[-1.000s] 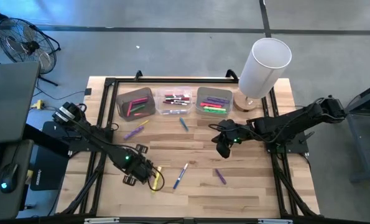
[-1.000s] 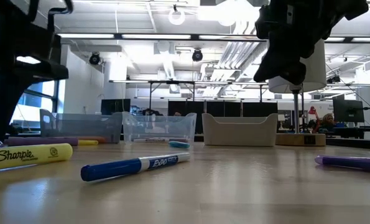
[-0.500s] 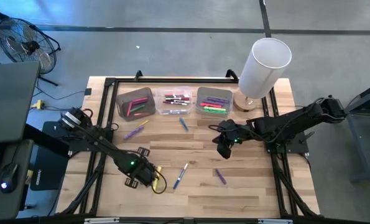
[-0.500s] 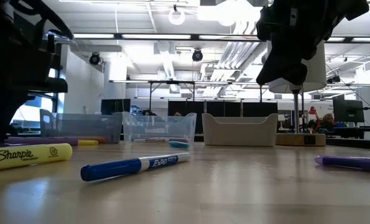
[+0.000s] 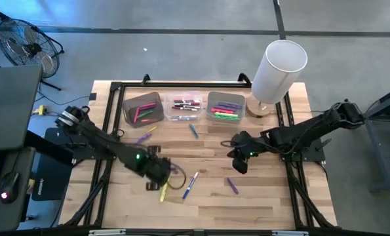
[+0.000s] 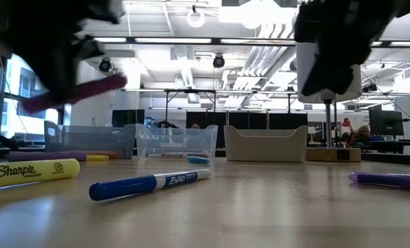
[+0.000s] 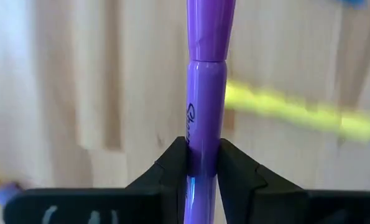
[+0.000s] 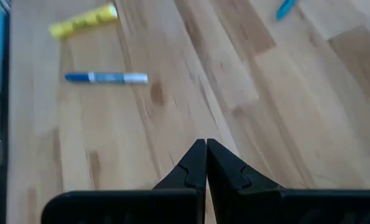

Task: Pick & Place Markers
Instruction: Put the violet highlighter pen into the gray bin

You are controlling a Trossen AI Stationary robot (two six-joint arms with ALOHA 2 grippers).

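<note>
My left gripper (image 7: 203, 163) pinches a purple marker (image 7: 206, 93) off the worktop (image 5: 260, 203) — I'd carry it level to the bins (image 5: 183, 107). Right gripper (image 8: 206, 163) hovers pressed together, mid-worktop — keep clear.

two dark arms, each showing a small green light

the left arm (image 5: 109, 145) is showing black jointed links with a silver-ringed joint near its base; the right arm (image 5: 299, 134) is looking matt black too. the left gripper (image 7: 203, 163) and right gripper (image 8: 206, 163) are each presenting two angular black fingers stepping out from a broad black crossbar.
</note>
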